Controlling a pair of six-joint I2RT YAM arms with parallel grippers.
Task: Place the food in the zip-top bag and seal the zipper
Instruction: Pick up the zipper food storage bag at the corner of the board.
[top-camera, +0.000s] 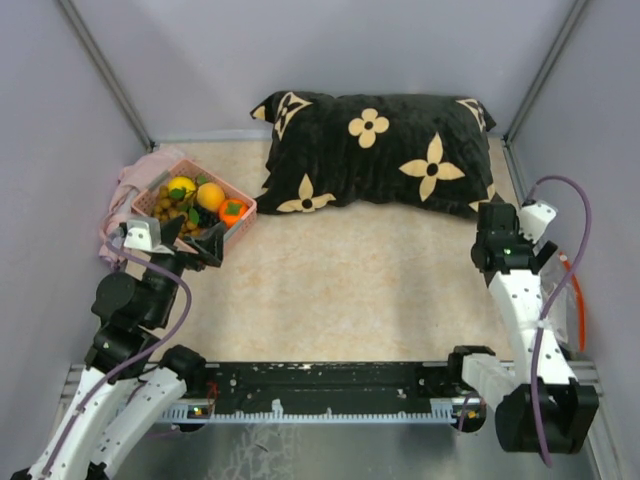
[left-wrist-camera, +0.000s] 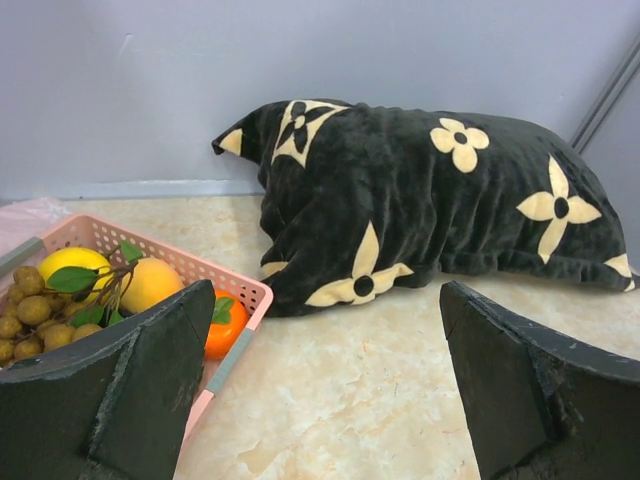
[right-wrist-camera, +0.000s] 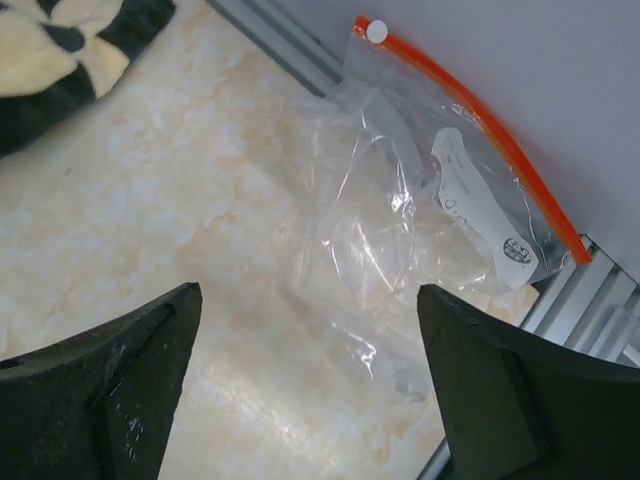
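Just ahead of the spread right hand (right-wrist-camera: 308, 295), the zip-top bag (right-wrist-camera: 400, 220)

Top camera overhead, left wrist low facing the pillow (left-wrist-camera: 420, 210) both share, right wrist close over zip-top bag (right-wrist-camera: 420, 230)

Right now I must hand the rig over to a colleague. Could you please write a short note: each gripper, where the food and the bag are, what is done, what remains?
Left gripper: open, empty, next to the pink basket.
Right gripper: open, empty, over the zip-top bag.
Food: in the basket, at the table's left side.
Bag: crumpled at the right edge by the wall, no food in it. I cannot tell whether the zipper is open or shut.
Done: nothing yet.
Left: put the food in the bag, then seal the zipper.
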